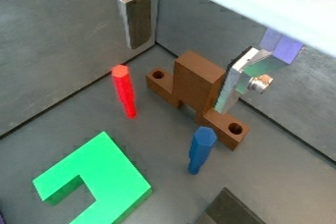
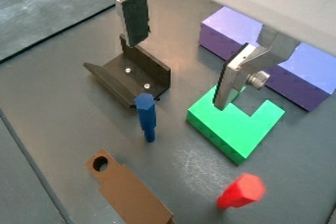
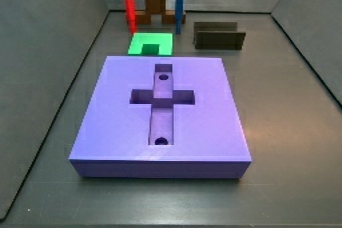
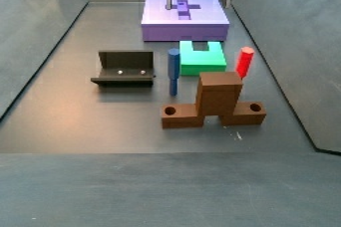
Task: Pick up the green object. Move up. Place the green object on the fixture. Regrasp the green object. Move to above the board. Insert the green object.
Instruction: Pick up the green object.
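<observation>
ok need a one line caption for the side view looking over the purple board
Purple board in front, green object and fixture behind it; the tool is out of frame.

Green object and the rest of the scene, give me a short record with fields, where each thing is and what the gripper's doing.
green object: flat on the floor, beside the board, not held
board: cross recess empty
fixture: empty
gripper: open, above the floor, holding nothing
red peg: upright
blue peg: upright
brown block: upright on its base

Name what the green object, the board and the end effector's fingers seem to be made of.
Green object: probably matte plastic, uniform bright colour.
Board: likely the same, flat purple-blue with soft edges.
End effector, open above the floor: fingers look like brushed metal, silver with a sheen.
</observation>
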